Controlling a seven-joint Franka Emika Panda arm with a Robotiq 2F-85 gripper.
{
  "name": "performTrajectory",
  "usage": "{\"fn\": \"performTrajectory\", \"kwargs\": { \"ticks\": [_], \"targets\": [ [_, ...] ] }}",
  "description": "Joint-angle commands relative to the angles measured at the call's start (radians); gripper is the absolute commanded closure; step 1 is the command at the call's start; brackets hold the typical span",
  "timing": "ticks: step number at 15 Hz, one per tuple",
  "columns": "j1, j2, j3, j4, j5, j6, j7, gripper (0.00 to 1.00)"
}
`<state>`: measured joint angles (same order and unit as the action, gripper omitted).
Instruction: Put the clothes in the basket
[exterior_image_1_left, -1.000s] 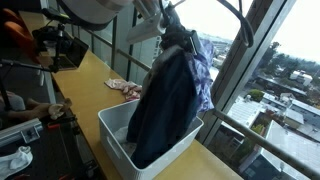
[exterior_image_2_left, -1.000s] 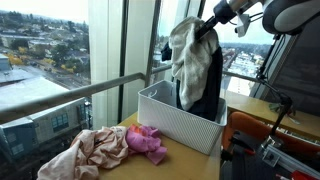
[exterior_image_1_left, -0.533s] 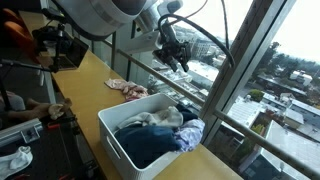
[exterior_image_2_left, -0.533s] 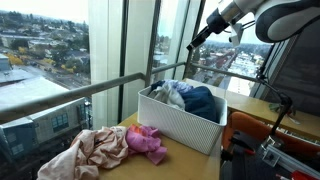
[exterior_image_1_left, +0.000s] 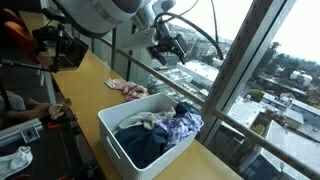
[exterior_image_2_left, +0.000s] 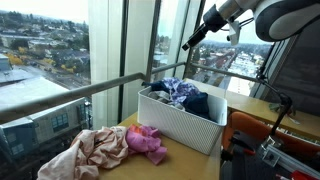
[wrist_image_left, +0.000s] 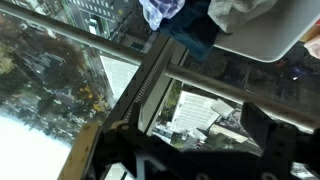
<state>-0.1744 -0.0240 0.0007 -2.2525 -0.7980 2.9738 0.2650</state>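
Gripper (exterior_image_1_left: 163, 52) spread apart and empty, white basket (exterior_image_1_left: 114, 143) holding dark and patterned clothes (exterior_image_1_left: 162, 131)

Logged 1 white rectangular basket (exterior_image_1_left: 118, 137), upright on the wooden counter (exterior_image_1_left: 85, 80) by the window. Filled with a crumpled heap of clothes: dark blue garment (exterior_image_1_left: 150, 147) lowest, purple patterned cloth (exterior_image_1_left: 183, 126) on top at the end nearer the glass, cream piece (exterior_image_1_left: 140, 122) beside it. Noted a 2nd pile outside the basket, lying loose on the counter near it: pale pink cloth (exterior_image_2_left: 92, 150) touching a magenta piece (exterior_image_2_left: 148, 142)
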Motion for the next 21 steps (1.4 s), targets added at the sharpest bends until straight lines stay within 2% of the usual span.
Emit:
{"fn": "performTrajectory", "kwargs": {
  "ticks": [1,9,16,21],
  "targets": [
    [0.012,0.043,0.012,0.012,-0.028,0.012,0.021,0.0],
    [0.03,0.306,-0.009,0.094,-0.038,0.078,0.039,0.0],
    [0.084,0.525,-0.091,0.303,-0.146,0.065,0.025,0.0],
    [0.069,0.682,-0.1,0.456,-0.138,0.056,-0.016,0.0]
  ]
}}
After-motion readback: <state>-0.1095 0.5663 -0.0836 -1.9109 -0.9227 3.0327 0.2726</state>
